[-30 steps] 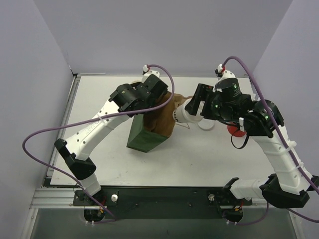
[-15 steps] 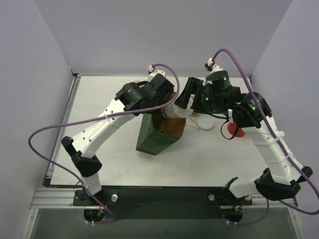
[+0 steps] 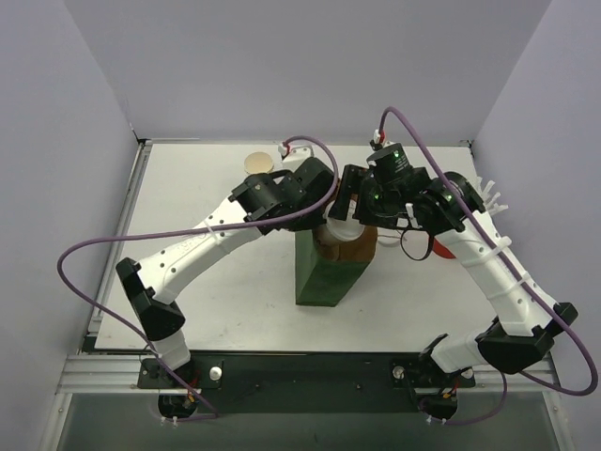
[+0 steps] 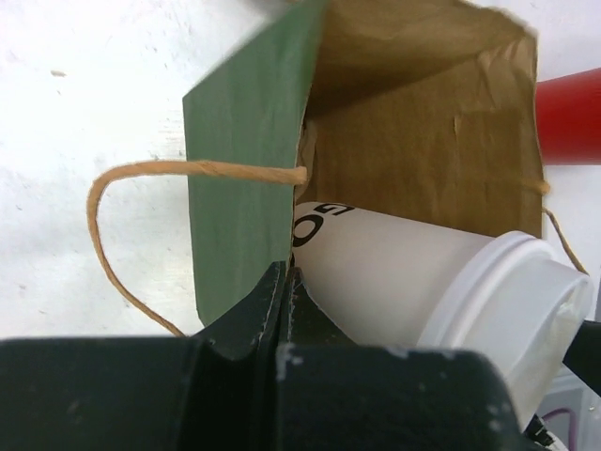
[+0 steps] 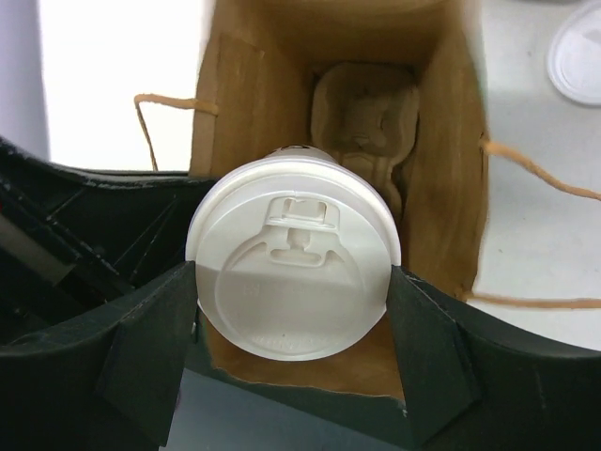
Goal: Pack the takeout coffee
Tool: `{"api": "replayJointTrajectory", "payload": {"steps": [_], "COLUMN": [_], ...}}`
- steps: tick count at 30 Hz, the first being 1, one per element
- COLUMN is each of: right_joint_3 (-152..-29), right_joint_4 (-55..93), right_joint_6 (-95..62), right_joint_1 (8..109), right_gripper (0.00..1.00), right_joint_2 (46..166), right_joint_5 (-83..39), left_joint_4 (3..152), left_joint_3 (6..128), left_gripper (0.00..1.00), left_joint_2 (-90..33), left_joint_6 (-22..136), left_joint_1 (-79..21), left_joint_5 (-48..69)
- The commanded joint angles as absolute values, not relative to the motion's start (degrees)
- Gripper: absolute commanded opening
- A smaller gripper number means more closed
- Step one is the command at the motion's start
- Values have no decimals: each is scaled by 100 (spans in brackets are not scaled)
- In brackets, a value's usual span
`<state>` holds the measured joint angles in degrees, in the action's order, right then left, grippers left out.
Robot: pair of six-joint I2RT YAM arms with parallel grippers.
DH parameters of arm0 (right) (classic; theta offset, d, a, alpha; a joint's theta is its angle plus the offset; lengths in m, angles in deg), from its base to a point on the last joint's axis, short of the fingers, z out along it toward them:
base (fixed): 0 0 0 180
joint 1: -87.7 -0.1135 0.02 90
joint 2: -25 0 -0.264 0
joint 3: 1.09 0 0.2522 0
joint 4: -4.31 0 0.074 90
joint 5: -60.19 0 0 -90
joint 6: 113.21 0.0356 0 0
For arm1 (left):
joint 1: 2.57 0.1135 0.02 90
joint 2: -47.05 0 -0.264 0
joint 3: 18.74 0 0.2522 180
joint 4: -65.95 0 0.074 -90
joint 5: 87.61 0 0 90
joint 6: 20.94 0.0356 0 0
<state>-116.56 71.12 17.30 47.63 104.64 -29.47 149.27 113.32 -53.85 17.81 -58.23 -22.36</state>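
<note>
Top: left gripper jaws pinched shut on the green paper bag rim. right gripper jaws wide, clamping the takeout coffee at the bag mouth. White counter, pale walls.
Left wrist: coffee leans into the mouth.
Right wrist: jaws touch the lid at 3 and 9 o'clock; cardboard carrier in the bag.
Vs a second ago: bag was tilted, now upright; coffee was outside at its 3 o'clock.

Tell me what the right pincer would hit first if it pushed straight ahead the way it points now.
Holding the takeout coffee, the right pincer points into the open paper bag; the cardboard carrier at its bottom likely comes first, though depth is unclear.
</note>
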Motion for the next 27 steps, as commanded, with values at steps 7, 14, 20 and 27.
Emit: {"api": "replayJointTrajectory", "payload": {"steps": [7, 14, 20, 27], "right_joint_3": [-10766, -10784, -10801, -10757], "right_joint_4": [7370, 7370, 7370, 7291], "right_joint_6": [1713, 1669, 1695, 1792], "right_joint_1": [4684, 4367, 4200, 3980], "right_gripper": [54, 53, 52, 52], "right_joint_2": [10639, 11034, 11315, 11649], "right_joint_5": [-3077, -3209, -3306, -3341], "left_joint_4": [12533, 12629, 12559, 12637], "left_joint_3": [8556, 8563, 8353, 7957], "left_gripper": [0, 0, 0, 0], "left_joint_2": [-3584, -3557, -3390, -3100], "left_joint_6": [94, 472, 727, 727], "left_joint_1": [-5891, -5891, -5891, -5882], "left_joint_5": [-2196, -2028, -1905, -1958]}}
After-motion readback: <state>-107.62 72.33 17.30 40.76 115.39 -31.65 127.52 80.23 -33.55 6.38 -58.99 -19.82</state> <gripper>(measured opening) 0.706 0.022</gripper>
